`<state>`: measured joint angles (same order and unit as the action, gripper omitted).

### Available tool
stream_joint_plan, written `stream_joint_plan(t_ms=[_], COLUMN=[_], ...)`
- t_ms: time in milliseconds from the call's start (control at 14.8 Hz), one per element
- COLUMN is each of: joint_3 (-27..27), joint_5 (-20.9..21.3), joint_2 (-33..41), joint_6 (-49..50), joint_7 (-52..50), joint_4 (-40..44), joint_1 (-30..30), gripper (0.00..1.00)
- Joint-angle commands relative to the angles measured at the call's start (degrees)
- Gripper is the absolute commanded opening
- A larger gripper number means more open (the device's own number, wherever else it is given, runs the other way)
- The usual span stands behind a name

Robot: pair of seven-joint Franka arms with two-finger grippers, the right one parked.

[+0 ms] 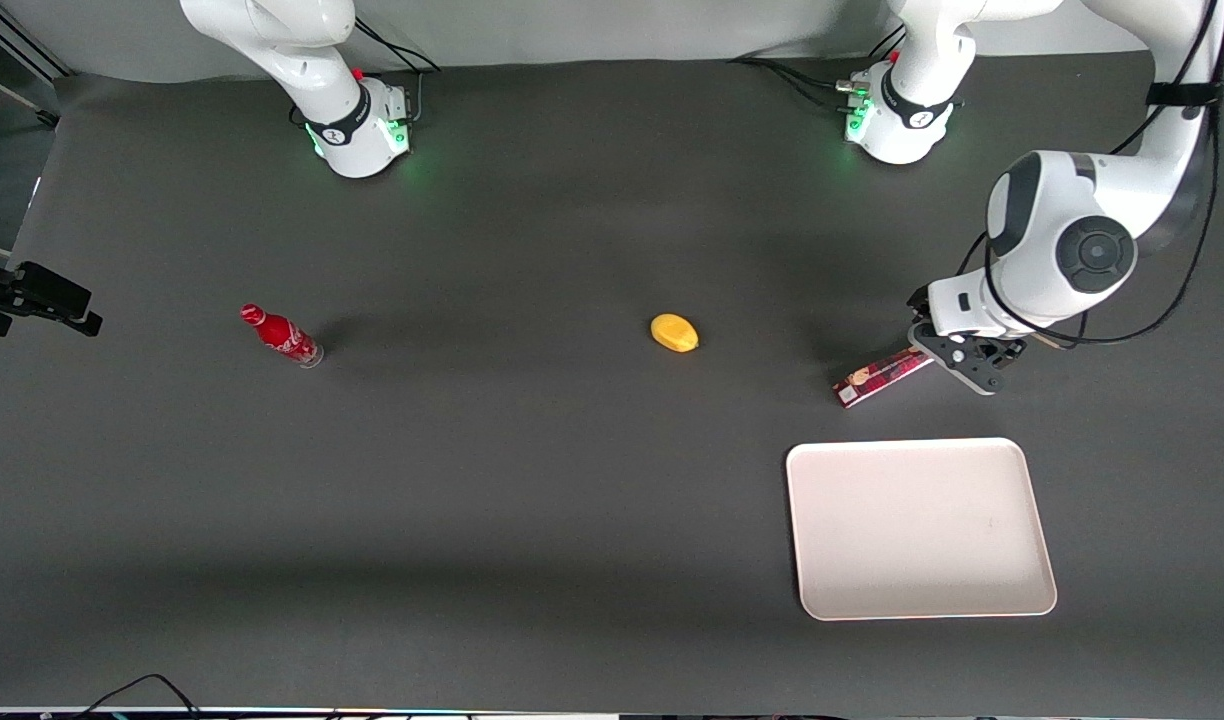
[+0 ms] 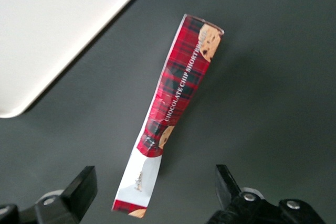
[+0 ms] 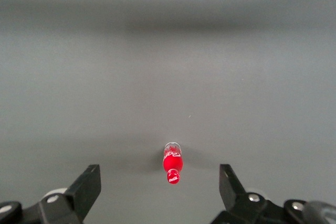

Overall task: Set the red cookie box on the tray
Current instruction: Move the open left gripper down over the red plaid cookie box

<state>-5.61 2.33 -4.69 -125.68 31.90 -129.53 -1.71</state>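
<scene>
Since the red cookie box [image 2: 173, 114] lies flat on the table, just off the tray [image 1: 920, 527] rim, my gripper [image 2: 152, 192] hangs over its label end w/ fingers spread (nothing held yet), straddling its narrow width.

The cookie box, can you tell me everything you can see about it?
The cookie box is a long, thin, flat carton, dark red tartan with cookie pictures, white "Chocolate Chip Shortbread" lettering and a white panel at one end. It looks like cardboard and is closed. It lies on the dark table, a little farther from the front camera than the tray, not touching it. The open pincer hovers over its white end without gripping it.
</scene>
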Motion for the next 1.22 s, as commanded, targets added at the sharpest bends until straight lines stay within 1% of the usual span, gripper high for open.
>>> stream_joint_plan(t_ms=[0,608,878,946,1149], joint_3=[-0.3,-0.2,-0.1,-0.1,0.5], joint_5=[0.0,0.0,0.0,0.0,0.0], joint_2=[1.1,-6.6,-8.5,-8.5,-8.5], joint_6=[-7.9,-22.8,-25.1,-25.1,-25.0], joint_7=[1.3,1.5,1.8,2.7,5.3], joint_4=[-6.2,-9.2,-9.1,-9.1,-8.8], joint_1=[-0.4,-2.2,-2.2,-2.2,-2.2], gripper=[1.0,1.0,1.0,0.92,0.33])
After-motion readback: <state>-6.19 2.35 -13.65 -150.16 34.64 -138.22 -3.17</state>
